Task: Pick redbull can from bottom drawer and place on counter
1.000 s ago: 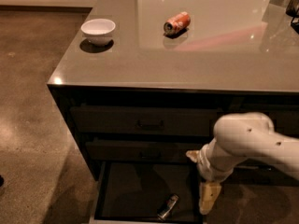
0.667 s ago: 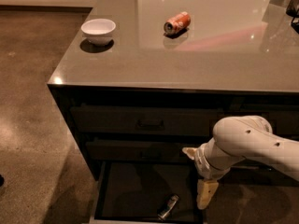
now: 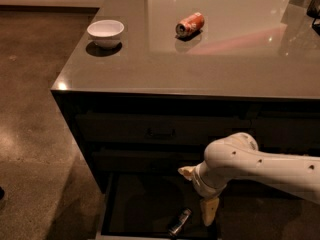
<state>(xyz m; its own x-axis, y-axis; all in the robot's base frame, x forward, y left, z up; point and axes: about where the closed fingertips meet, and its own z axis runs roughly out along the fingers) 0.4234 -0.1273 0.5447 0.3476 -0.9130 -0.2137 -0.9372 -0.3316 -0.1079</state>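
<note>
Far left: brown speckled floor (image 3: 35,109). Next over, white bowl (image 3: 105,32) upright on the table (image 3: 210,64), near the left edge, about midway back, with a small dark shadow under it. Right of it and further back, orange-red can (image 3: 190,24) on its side on the same glossy grey-beige top, silver end turned toward the front left, well apart from the bowl.

Below the top, dark cabinet front with two shut upper drawers (image 3: 160,133) (handles barely readable in the dark). Under those, bottom drawer (image 3: 142,204) pulled out toward the camera, flat dark inside, pale rim showing along the left and front edges. Inside it, redbull can (image 3: 180,223) lying on its side on the drawer floor near the front edge, right of centre. Slim, silvery, set at an angle with one end toward the front rim.

Just right of and above that can, tool (image 3: 197,193) hanging over the right part of the drawer, cream fingers (image 3: 209,211) spread well apart. One points down beside the can, the other sticks out to the left higher up. Grips nothing. Lower finger near the can; not touching it.

Right again, white arm (image 3: 260,166) reaching in from the right edge, rounded wrist joint in front of the upper drawers, forearm running out of view at the right.
</note>
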